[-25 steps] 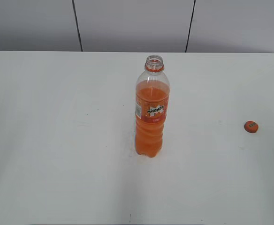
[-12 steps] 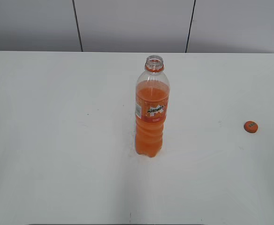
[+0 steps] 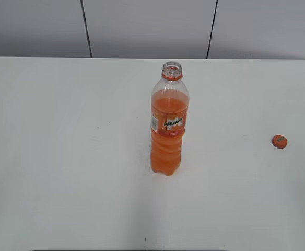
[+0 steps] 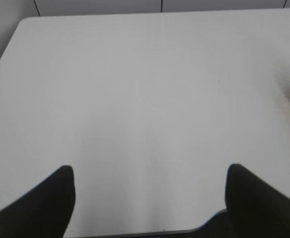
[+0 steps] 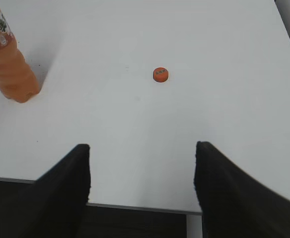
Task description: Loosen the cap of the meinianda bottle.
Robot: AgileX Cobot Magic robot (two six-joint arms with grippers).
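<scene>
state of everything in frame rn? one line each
meinianda bottle: upright on the table, uncapped, mouth open, partly full of orange drink.
cap: off the bottle, lying on the table to its right, apart from it.
left hand: open, empty.
right hand: open, empty, back from the cap.

Left gripper (image 4: pixel 150 191) and right gripper (image 5: pixel 142 171), jaws wide apart, empty.
</scene>
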